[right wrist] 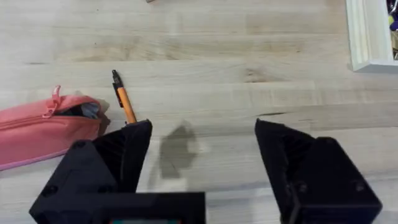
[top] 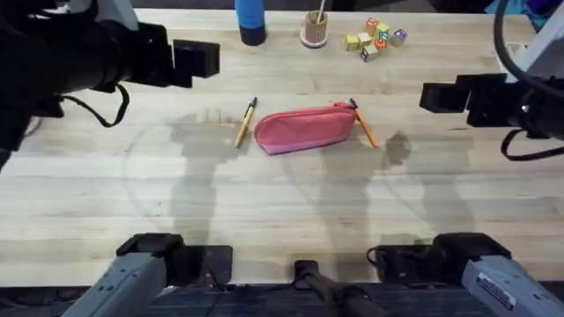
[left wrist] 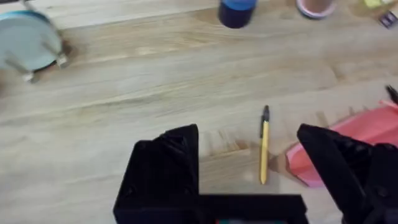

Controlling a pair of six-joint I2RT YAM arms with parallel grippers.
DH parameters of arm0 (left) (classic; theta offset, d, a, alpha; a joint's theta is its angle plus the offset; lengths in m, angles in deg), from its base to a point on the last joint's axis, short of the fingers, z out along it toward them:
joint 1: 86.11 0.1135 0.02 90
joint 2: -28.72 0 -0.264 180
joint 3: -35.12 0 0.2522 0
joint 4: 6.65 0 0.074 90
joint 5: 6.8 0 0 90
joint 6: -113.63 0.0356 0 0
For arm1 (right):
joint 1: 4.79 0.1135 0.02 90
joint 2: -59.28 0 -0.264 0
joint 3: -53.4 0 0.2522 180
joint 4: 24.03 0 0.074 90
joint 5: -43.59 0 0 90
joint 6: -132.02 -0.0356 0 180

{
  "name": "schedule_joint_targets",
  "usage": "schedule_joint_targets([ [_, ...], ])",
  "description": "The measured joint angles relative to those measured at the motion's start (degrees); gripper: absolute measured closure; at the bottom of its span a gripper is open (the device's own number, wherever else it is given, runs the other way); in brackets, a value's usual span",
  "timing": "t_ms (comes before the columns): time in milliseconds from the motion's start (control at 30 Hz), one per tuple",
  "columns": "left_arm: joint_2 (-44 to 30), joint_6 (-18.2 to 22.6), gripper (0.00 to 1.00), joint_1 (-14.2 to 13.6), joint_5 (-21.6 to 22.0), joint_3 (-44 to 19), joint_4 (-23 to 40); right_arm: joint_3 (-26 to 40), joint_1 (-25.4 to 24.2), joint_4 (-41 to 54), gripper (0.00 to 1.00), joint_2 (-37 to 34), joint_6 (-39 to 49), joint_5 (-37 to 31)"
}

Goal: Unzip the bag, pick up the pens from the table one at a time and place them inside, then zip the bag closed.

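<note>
- Where the table (top: 282, 202) shows bare planks mid-frame, the pink bag (top: 304, 129) lies flat, yellow pen (top: 244, 121) just beside one end, orange pen (top: 364, 123) touching the other.
- Left gripper (left wrist: 249, 162) above the yellow pen, fingers spread, empty.
- Right gripper (right wrist: 202, 155) fingers parted, holding nothing.

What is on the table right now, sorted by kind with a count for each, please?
Pens: 2, a yellow pen and an orange pen
Pink bag: 1
Blue bottle: 1
Small cup with a stick: 1
Cluster of toy blocks: 1 group; individual blocks too small to count
White box: 1
Round teal-rimmed object: 1
Total: 8
</note>
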Motion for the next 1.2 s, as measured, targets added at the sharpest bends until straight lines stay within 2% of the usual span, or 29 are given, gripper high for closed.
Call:
schedule_joint_targets([
  [200, 0.0, 8.4, 0.008, 0.0, -5.7, 0.0, 3.0, 0.0, 0.0, 0.0, 0.006, 0.0, 0.4, 0.0],
  [767, 0.0, 31.5, 0.008, 0.0, -15.5, 0.0, 5.0, 0.0, 0.0, -0.4, 0.005, 0.0, 0.6, 0.0],
  [967, 0.0, 34.6, 0.008, 0.0, -16.6, 0.0, 5.0, 0.0, 0.0, -0.4, 0.005, 0.0, 0.6, 0.0],
  [1200, 0.0, 35.3, 0.008, 0.0, -17.3, 0.0, 5.2, 0.0, 0.0, -0.4, 0.004, 0.0, 0.8, 0.0],
])
